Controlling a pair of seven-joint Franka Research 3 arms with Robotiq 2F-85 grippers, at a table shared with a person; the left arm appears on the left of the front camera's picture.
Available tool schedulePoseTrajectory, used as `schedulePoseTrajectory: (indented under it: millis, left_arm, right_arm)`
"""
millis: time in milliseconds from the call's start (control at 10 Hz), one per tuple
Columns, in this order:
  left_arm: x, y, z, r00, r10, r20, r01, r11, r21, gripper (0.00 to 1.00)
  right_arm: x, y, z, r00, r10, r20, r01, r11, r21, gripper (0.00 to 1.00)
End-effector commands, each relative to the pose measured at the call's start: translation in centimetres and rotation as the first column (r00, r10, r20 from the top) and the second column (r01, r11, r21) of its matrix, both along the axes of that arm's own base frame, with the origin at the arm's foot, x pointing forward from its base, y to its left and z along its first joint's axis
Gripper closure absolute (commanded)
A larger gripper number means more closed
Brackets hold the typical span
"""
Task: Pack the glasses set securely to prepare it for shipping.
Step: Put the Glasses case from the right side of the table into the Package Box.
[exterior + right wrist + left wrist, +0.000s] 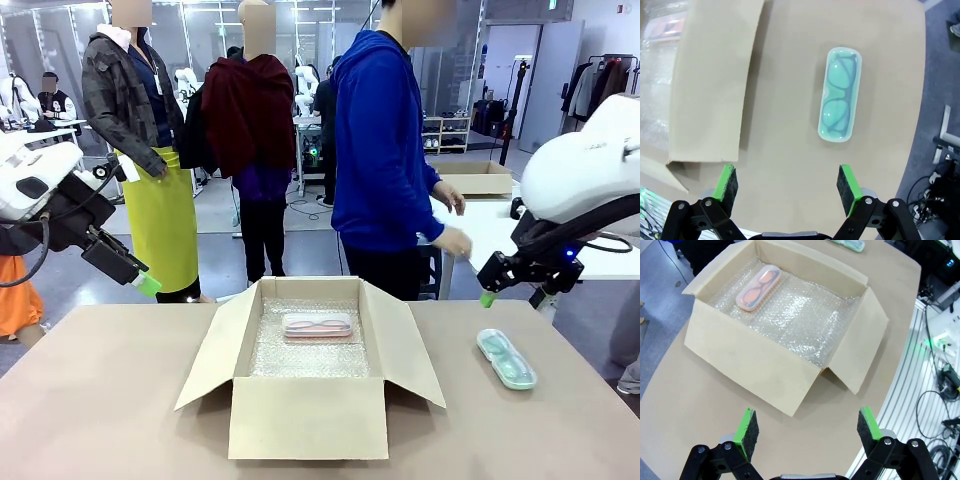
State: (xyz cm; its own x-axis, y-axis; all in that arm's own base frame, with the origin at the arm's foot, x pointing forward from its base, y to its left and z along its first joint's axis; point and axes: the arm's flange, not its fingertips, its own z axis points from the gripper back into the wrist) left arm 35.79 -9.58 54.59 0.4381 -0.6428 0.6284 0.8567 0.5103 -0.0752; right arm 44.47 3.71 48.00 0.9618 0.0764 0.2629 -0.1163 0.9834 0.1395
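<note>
— Where the bench (100, 400) is taken up at its middle, what is seen?

— An open cardboard box (308, 420) is set there, its flaps spread outward and its floor lined with bubble wrap (300, 358). The pale pink case (317, 324) is laid flat on that lining, close to the far wall.

— And the mint green case (505, 358)?

— It is found on the bare bench, right of the box and apart from the right flap. Glasses are seen through its clear top.

— How are the end effectors placed?

— The right end effector (487, 297) is held in the air above the mint green case, its fingers spread wide with nothing between them. The left end effector (148, 285) is raised off the box's left side, well apart from the pale pink case, and is likewise spread and empty. The box's wall and flap are placed between it and that case.

— What else is near?

— A person in a blue hoodie is stood past the far edge, one hand (455, 241) held near the right arm.
</note>
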Motion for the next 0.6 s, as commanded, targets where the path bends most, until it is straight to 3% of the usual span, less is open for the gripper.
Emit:
schedulePoseTrajectory:
  millis: [0,500]
  left_arm:
    - [0.1,0.3,0.1,1.0,-0.022,0.008,0.022,1.0,-0.016,0.0]
    - [0.1,0.3,0.1,1.0,-0.022,0.008,0.022,1.0,-0.016,0.0]
  right_arm:
    - [3.0,-0.4,-1.6,0.997,-0.076,-0.022,0.075,0.996,-0.045,0.0]
    - [6.8,-3.0,-11.0,0.992,-0.099,-0.082,0.098,0.995,-0.027,0.0]
